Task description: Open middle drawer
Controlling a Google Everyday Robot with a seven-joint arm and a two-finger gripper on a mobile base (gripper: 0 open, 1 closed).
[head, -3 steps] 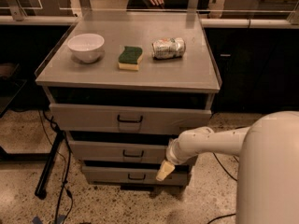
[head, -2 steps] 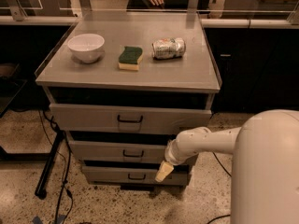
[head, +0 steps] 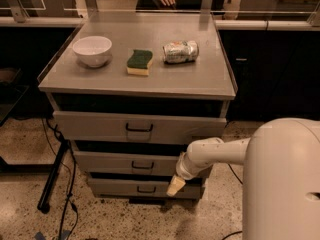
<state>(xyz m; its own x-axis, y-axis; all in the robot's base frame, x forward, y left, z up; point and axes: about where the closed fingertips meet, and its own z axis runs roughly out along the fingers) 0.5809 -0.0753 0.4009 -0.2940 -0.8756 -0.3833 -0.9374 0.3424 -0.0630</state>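
Note:
The middle drawer is a shallow grey front with a small black centre handle, between a taller top drawer and a narrower bottom drawer. All three fronts stand stepped out a little from the cabinet. My gripper hangs at the end of the white arm, in front of the right end of the bottom drawer, below and to the right of the middle drawer's handle. It holds nothing that I can see.
On the cabinet top stand a white bowl, a green and yellow sponge and a crushed can. A black stand leg and cables lie on the floor at the left. My white body fills the lower right.

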